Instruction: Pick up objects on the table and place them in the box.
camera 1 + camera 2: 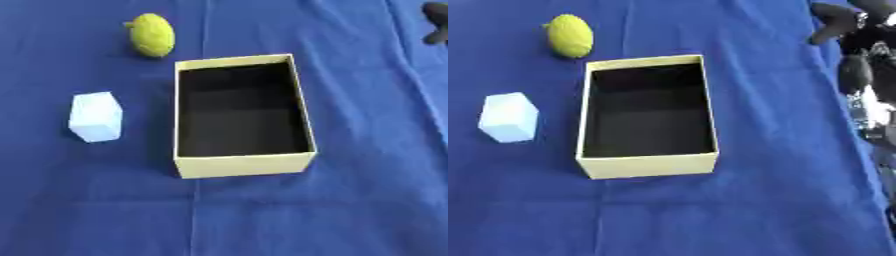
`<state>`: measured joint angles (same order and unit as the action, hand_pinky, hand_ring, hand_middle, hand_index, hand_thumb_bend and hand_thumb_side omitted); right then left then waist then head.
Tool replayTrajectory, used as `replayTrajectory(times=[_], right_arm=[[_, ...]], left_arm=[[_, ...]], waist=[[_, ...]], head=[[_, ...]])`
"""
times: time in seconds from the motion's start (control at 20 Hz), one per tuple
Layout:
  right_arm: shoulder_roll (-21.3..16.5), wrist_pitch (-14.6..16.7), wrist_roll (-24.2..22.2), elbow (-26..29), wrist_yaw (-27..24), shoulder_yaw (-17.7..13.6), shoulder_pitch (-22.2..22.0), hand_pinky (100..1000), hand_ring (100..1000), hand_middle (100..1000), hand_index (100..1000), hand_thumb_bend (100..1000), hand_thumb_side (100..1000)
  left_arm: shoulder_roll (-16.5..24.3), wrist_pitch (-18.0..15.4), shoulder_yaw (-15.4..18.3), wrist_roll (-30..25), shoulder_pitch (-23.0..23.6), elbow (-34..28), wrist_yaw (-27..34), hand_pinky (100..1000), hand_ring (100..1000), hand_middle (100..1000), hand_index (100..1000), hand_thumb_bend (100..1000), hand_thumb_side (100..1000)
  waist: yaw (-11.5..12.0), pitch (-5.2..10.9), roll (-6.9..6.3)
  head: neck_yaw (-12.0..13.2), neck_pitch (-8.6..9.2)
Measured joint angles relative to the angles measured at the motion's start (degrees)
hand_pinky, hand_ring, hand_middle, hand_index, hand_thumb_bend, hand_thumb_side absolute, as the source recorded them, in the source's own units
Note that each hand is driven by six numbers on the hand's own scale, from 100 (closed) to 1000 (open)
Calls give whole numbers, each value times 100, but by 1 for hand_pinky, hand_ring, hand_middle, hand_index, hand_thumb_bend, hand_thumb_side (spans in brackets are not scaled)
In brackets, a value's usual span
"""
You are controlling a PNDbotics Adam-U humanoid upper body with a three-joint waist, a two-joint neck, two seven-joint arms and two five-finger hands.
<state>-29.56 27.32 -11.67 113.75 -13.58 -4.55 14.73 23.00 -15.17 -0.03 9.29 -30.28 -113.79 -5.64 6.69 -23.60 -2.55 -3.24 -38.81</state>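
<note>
We see our right hand (852, 30) at the top right corner of the right eye view, black w/ some silver bits. It is over the far right edge of the blue cloth table (367, 150). The dark fingers (829, 25) poke out to the left, but they are blurry, so we can't tell if they are spread, pressed together or pinching. Nothing shows between them. In the left eye view only a small dark bit of that hand shows, at the top right edge. Our left hand does not show in either view.

Well apart from the hand, in the middle of the table, sits the pale yellow cardboard box (243, 165). It is open on top and roughly square. Its inside is black, and we see nothing in it.

2 things lie on the cloth, outside the box. The yellow-green lemon-shaped fruit (152, 35) is near the box's far left corner, not touching it. It has a little nub on its left side. The small white paper-like cube (95, 117) is to the left of the box, near its left wall, w/ a gap of blue cloth between them. The cube and the fruit are apart from each other too.
</note>
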Motion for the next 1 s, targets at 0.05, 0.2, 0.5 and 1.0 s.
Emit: replayTrajectory(times=[0.05,0.2,0.5,1.0], right_arm=[[-11,2,3,0,27,-1,-29,997,911,617,939,100,470],[-35,19,22,0,75,-1,-64,998,912,616,939,100,470],[-43,27,27,0,119,0,-79,998,912,615,940,100,470],[-84,30,24,0,195,2,-167,999,912,613,940,100,470]], left_arm=[[135,84,-55,-55,1,0,-82,784,857,807,869,100,539],[1012,498,-188,-190,2,0,-385,808,870,818,877,100,510],[2497,1414,-516,-978,-22,30,-944,884,922,869,919,100,506],[3060,1483,-937,-3039,-810,476,-1918,936,947,882,930,119,426]], waist=[[7,2,-22],[-33,3,-48],[-37,3,-44],[-7,10,-48]], head=[[-13,-1],[-27,-2],[-58,-2],[-108,-2]])
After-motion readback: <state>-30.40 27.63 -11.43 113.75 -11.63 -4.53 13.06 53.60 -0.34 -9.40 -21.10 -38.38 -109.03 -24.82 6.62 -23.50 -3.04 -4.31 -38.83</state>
